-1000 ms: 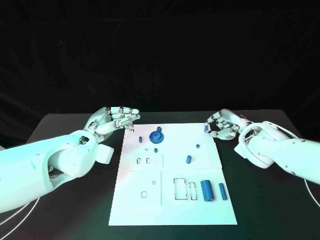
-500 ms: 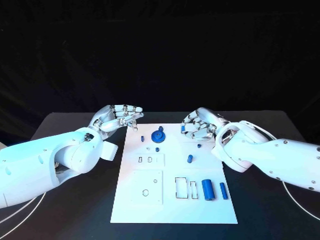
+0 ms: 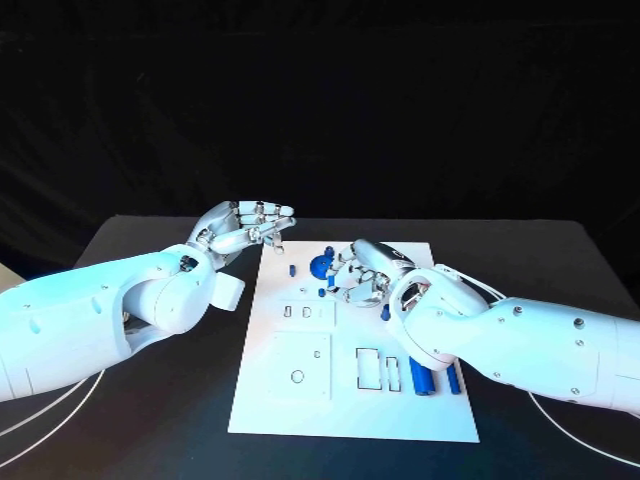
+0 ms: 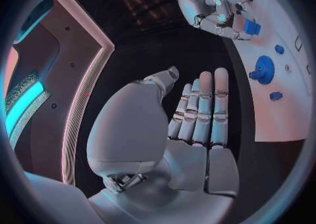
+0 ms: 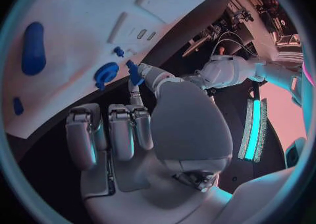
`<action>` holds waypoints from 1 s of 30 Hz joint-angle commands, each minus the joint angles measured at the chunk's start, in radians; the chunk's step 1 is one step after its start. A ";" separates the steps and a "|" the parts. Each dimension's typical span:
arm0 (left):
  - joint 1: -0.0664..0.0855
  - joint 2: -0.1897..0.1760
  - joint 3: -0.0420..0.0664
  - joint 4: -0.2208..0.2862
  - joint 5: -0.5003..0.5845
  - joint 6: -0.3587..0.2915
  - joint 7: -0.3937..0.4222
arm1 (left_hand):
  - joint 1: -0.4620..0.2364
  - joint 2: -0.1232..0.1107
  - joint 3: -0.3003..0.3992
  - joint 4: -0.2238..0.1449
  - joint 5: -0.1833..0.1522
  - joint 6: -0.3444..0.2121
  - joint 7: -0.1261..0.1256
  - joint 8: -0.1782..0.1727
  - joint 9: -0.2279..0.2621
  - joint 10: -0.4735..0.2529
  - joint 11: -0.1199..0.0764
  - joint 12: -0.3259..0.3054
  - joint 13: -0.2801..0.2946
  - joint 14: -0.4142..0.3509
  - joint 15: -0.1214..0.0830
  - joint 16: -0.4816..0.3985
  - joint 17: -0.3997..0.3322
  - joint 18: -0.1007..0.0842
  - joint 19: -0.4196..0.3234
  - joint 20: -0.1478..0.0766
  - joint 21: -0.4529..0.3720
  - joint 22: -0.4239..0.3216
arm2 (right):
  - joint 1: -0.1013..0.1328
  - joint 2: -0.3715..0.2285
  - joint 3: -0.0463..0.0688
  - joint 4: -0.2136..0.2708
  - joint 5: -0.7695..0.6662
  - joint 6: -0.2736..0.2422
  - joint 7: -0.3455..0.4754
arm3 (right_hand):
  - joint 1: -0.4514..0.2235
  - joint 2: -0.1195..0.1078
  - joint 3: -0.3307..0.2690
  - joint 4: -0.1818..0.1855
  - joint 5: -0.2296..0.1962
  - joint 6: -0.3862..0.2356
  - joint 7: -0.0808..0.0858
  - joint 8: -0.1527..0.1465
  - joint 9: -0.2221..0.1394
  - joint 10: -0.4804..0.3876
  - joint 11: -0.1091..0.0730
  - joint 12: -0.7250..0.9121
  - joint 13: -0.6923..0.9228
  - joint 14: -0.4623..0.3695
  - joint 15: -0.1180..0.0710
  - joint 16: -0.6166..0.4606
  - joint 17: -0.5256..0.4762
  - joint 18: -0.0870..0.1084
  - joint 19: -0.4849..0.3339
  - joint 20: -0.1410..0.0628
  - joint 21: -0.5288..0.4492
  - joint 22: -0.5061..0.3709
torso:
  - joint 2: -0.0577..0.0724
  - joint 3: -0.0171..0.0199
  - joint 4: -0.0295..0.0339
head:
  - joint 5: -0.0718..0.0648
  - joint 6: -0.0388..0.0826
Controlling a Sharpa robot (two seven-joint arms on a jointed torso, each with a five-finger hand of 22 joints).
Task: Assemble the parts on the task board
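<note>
Right hand (image 3: 361,272) is hovering over the far middle of the white board (image 3: 270,395), pinching a small blue piece (image 5: 134,71) between thumb and a finger, other fingers curled. It's sitting just beside the blue gear (image 3: 322,266), which is already standing at the board's far end. Left hand (image 3: 248,228) is idling off the board's far-left corner, fingers nearly straight, holding nothing. Progress looks early to mid: gear and a couple of small blue pegs seem seated, while two blue cylinders (image 3: 421,377) are lying loose at the near right beside empty rectangular slots (image 3: 368,365).
</note>
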 commanded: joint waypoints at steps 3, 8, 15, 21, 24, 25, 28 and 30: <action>0.000 0.002 0.000 0.002 0.001 0.013 0.001 | -0.003 0.000 0.007 -0.001 0.001 -0.004 0.001 -0.004 0.001 -0.007 0.000 -0.003 0.000 -0.006 0.001 0.005 -0.001 0.014 -0.006 -0.002 0.006 0.002 | -0.021 0.022 -0.003 -0.004 -0.097 0.009 -0.049 | -0.005 0.004 0.006 0.000 0.005 0.004 -0.009 0.007 0.021 0.104 -0.005 0.004 0.263 0.097 -0.007 -0.001 0.230 -0.007 0.103 -0.005 0.004 0.263 | 0.001 0.0015 0.0000 | 0.006 -0.006; 0.000 0.002 0.000 0.002 0.001 0.011 0.001 | -0.003 0.000 0.007 0.000 0.001 -0.004 0.002 -0.004 0.001 -0.007 0.001 -0.003 0.000 -0.006 0.001 0.005 -0.002 0.014 -0.006 -0.002 0.006 0.002 | -0.038 0.037 -0.004 -0.008 -0.120 0.019 -0.058 | -0.007 0.002 0.006 0.000 0.005 0.003 -0.009 0.007 0.021 0.104 -0.004 0.004 0.263 0.097 -0.007 0.000 0.232 -0.007 0.103 -0.005 0.004 0.263 | 0.001 0.0014 0.0009 | 0.005 -0.010; 0.000 0.002 0.000 0.001 0.001 0.011 -0.003 | -0.004 -0.001 0.007 -0.001 0.001 -0.005 0.002 -0.004 0.001 -0.007 0.001 -0.003 0.000 -0.006 0.002 0.005 -0.002 0.014 -0.007 -0.001 0.006 0.002 | -0.058 0.058 -0.005 -0.016 -0.148 0.027 -0.073 | -0.009 0.001 0.006 0.001 0.005 0.002 -0.008 0.007 0.022 0.104 -0.004 0.004 0.263 0.097 -0.006 0.000 0.232 -0.007 0.103 -0.005 0.004 0.263 | 0.002 0.0025 0.0023 | 0.004 -0.014; 0.000 0.003 0.000 0.001 0.001 0.012 -0.005 | -0.003 -0.001 0.007 -0.001 0.001 -0.006 0.003 -0.005 0.001 -0.008 0.001 -0.003 0.000 -0.006 0.002 0.006 -0.002 0.014 -0.007 -0.001 0.007 0.003 | -0.066 0.068 -0.005 -0.021 -0.168 0.032 -0.083 | -0.012 0.000 0.005 0.001 0.004 0.001 -0.008 0.007 0.022 0.104 -0.004 0.004 0.263 0.097 -0.006 0.000 0.233 -0.007 0.103 -0.005 0.004 0.263 | 0.000 0.0002 0.0007 | 0.006 -0.018; 0.000 0.004 0.000 0.001 0.000 0.013 -0.005 | -0.003 -0.001 0.007 -0.001 0.001 -0.006 0.003 -0.005 0.001 -0.008 0.001 -0.003 0.000 -0.006 0.002 0.006 -0.002 0.014 -0.007 -0.001 0.007 0.003 | -0.069 0.073 -0.006 -0.027 -0.170 0.043 -0.082 | -0.015 -0.002 0.004 0.002 0.004 0.001 -0.008 0.008 0.022 0.104 -0.003 0.004 0.263 0.097 -0.006 0.000 0.232 -0.007 0.103 -0.005 0.004 0.263 | 0.001 0.0007 0.0012 | 0.009 -0.019; 0.000 0.004 0.000 0.001 0.000 0.013 -0.005 | -0.003 -0.001 0.007 -0.001 0.001 -0.006 0.003 -0.005 0.001 -0.008 0.001 -0.003 0.000 -0.006 0.002 0.006 -0.002 0.014 -0.007 -0.001 0.007 0.003 | -0.071 0.074 -0.006 -0.028 -0.170 0.045 -0.082 | -0.015 -0.002 0.004 0.002 0.004 0.001 -0.008 0.008 0.022 0.104 -0.003 0.004 0.263 0.097 -0.006 0.000 0.232 -0.007 0.103 -0.005 0.004 0.263 | 0.001 0.0009 0.0012 | 0.009 -0.019; 0.000 0.003 0.000 0.001 0.000 0.014 -0.006 | -0.003 -0.002 0.008 -0.002 0.001 -0.007 0.004 -0.006 0.001 -0.009 0.002 -0.004 0.000 -0.007 0.002 0.006 -0.002 0.014 -0.008 -0.001 0.008 0.003 | -0.075 0.078 -0.006 -0.031 -0.172 0.050 -0.083 | -0.017 -0.002 0.004 0.002 0.004 0.001 -0.008 0.008 0.022 0.104 -0.003 0.004 0.263 0.097 -0.006 0.000 0.231 -0.007 0.103 -0.004 0.004 0.263 | 0.001 0.0013 0.0009 | 0.010 -0.020; 0.000 0.003 0.000 0.001 -0.001 0.015 -0.006 | -0.003 -0.002 0.008 -0.002 0.001 -0.007 0.004 -0.006 0.001 -0.009 0.002 -0.004 0.000 -0.007 0.002 0.006 -0.002 0.014 -0.008 -0.001 0.008 0.003 | -0.077 0.079 -0.007 -0.034 -0.174 0.051 -0.084 | -0.019 -0.003 0.003 0.003 0.004 0.000 -0.007 0.008 0.023 0.104 -0.003 0.004 0.263 0.097 -0.005 0.000 0.231 -0.007 0.103 -0.004 0.004 0.263 | 0.001 0.0010 0.0005 | 0.011 -0.021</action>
